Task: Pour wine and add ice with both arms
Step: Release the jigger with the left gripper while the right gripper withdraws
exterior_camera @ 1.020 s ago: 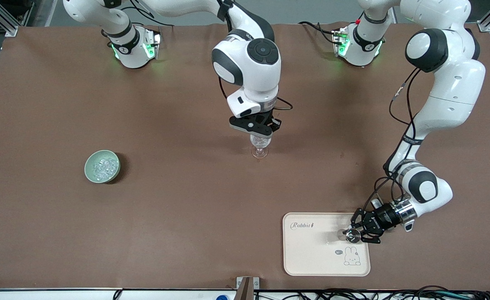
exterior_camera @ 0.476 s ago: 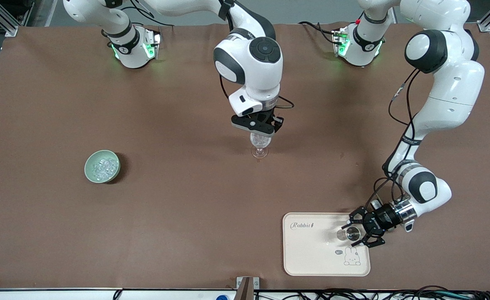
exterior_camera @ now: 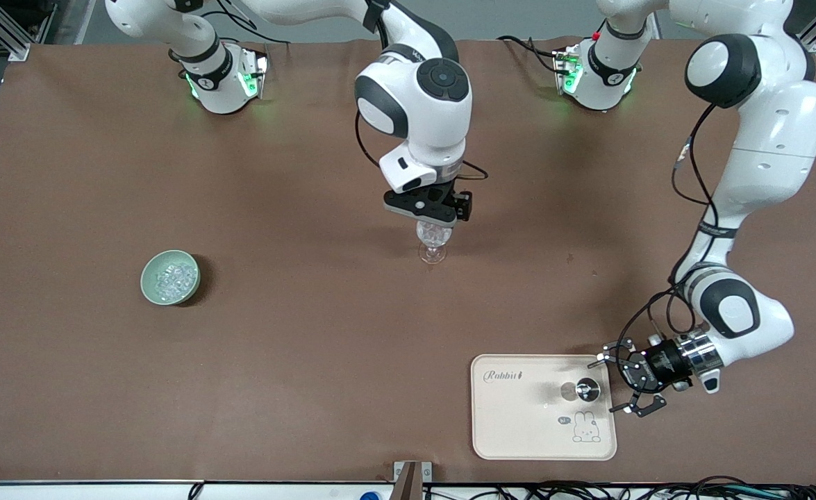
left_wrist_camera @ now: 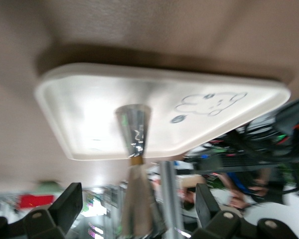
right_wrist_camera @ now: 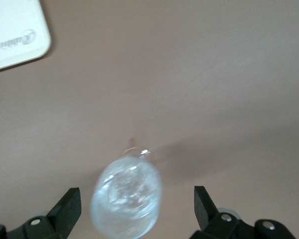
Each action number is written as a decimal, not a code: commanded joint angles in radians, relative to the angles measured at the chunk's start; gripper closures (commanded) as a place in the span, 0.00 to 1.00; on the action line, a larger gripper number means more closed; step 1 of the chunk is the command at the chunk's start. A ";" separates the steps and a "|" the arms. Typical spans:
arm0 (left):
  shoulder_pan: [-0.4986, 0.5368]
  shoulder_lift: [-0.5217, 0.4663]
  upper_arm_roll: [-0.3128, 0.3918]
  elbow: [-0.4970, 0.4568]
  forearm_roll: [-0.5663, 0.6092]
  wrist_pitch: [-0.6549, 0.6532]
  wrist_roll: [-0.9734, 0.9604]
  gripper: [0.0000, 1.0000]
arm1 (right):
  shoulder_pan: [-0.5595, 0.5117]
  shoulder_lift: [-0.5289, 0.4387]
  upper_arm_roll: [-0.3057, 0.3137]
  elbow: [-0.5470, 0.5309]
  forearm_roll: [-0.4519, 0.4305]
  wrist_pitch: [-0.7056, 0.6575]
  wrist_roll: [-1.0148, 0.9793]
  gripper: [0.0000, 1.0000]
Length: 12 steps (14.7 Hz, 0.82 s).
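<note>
The left end effector (exterior_camera: 624, 378) is found open, jaws spread, at the edge of the cream tray (exterior_camera: 512, 430) toward the left arm's end of the tabletop (exterior_camera: 296, 347); nothing is gripped. A small metal double-cone jigger stands upright on the tray just beside the spread fingers (left_wrist_camera: 65, 204), apart from them. The right end effector (exterior_camera: 427, 212) is found open directly over the wine glass (exterior_camera: 433, 241), which stands mid-tabletop; the glass is seen between the fingers (right_wrist_camera: 66, 206) but is not clamped. The ice (exterior_camera: 171, 278) is held in a green bowl (exterior_camera: 151, 290) toward the right arm's end.
</note>
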 commanded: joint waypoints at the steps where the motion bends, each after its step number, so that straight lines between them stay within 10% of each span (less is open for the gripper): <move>1: 0.067 -0.107 0.003 -0.069 0.184 -0.145 -0.012 0.00 | -0.064 -0.087 -0.002 -0.031 -0.077 -0.116 -0.117 0.00; 12: 0.065 -0.443 -0.073 -0.056 0.731 -0.476 0.035 0.00 | -0.610 -0.585 -0.001 -0.505 -0.069 -0.110 -0.828 0.00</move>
